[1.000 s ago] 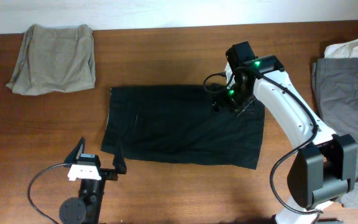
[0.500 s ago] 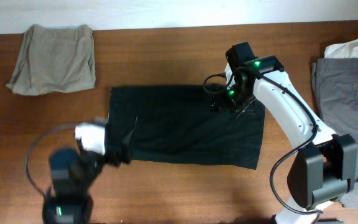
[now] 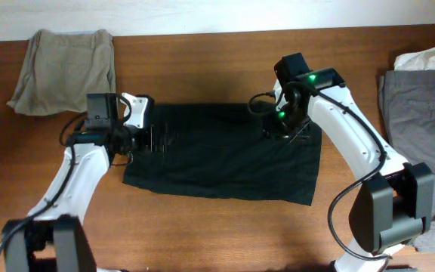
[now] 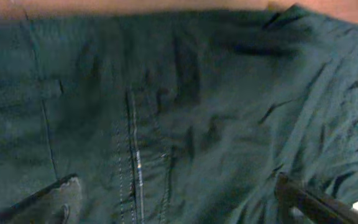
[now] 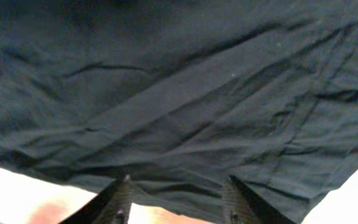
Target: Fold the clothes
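The brown wooden worktop [image 3: 217, 60] carries the black clothes [image 3: 225, 162] spread flat at its centre, with a beige garment [image 3: 65, 69] at the far left and a grey garment [image 3: 421, 113] at the right edge. The left end effector [image 3: 155, 140] is over the left part of the clothes, jaws set wide and holding nothing. The right end effector [image 3: 279, 130] is at their upper right part, jaws apart and likewise holding nothing.

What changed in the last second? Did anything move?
The left gripper swung from the near edge of the table up over the left end of the black shorts, open, grabbing nothing. The right gripper, the shorts, the beige garment and the grey garment stayed put.
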